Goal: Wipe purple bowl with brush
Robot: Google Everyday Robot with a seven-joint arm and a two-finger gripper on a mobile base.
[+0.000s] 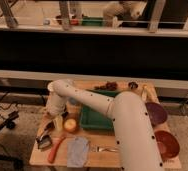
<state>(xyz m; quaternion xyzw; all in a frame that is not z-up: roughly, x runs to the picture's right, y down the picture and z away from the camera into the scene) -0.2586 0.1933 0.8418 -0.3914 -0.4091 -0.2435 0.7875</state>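
Observation:
The purple bowl (156, 113) sits at the right edge of the wooden table (114, 159), dark and shallow, behind the orange-red bowl (167, 144). My white arm reaches from the lower right across to the table's left side. The gripper (56, 120) points down near the left edge, far from the purple bowl. A slim dark thing that looks like the brush (46, 131) lies slanted just below and left of the gripper. I cannot tell whether the gripper touches it.
A green tray (93, 119) lies in the middle beside the arm. A yellow round fruit (70, 125), an orange-red stick (55, 149), a black block (44, 144), a grey cloth (78, 151) and a fork (104, 148) lie at the front left. Small dark items stand at the back.

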